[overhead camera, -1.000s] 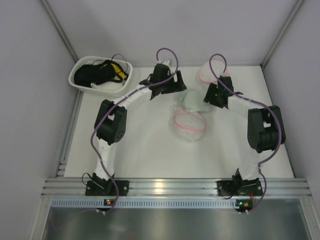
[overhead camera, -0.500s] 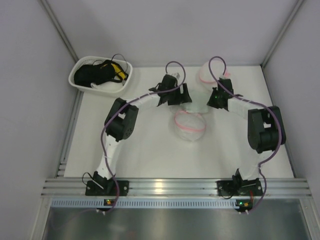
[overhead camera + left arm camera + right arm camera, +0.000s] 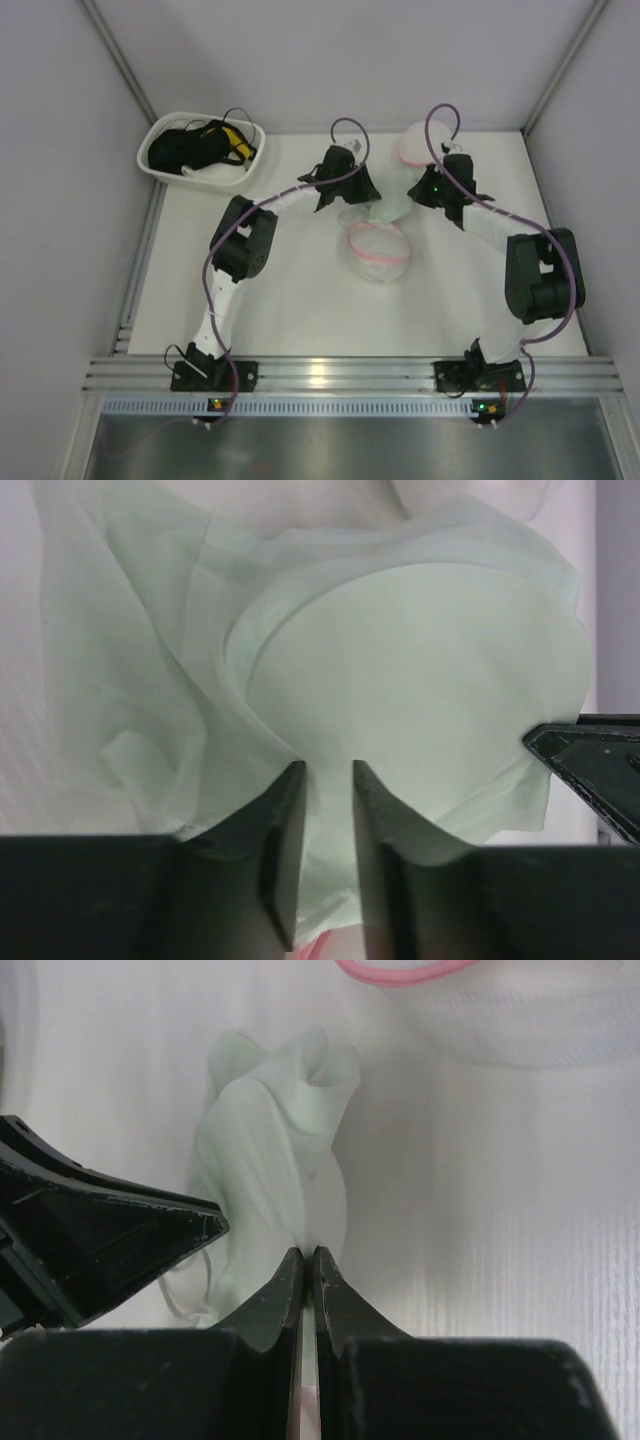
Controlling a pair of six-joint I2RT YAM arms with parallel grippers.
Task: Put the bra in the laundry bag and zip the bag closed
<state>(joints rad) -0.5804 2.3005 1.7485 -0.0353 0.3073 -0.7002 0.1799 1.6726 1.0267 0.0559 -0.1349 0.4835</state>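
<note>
The bra (image 3: 388, 206) is a pale, soft bundle lying between my two grippers just behind the laundry bag (image 3: 378, 255), a round white mesh pouch with a pink zipper ring. My left gripper (image 3: 357, 196) comes in from the left. In the left wrist view its jaws stand narrow, with the bra's padded cup (image 3: 420, 680) filling the gap between them at the left gripper (image 3: 328, 772). My right gripper (image 3: 308, 1252) is shut on the thin edge of the bra (image 3: 275, 1150), which stands up in folds. The right gripper (image 3: 417, 196) sits on the bra's right side.
A white oval basket (image 3: 215, 178) holding a black tangle with yellow bits stands at the back left. Another white mesh piece with a pink rim (image 3: 413, 146) lies behind the right gripper. Grey walls close in the table on three sides.
My left arm has swung right to the bra and its jaws have narrowed on the cup. My right gripper has closed on the bra's edge and its elbow has shifted outward.
</note>
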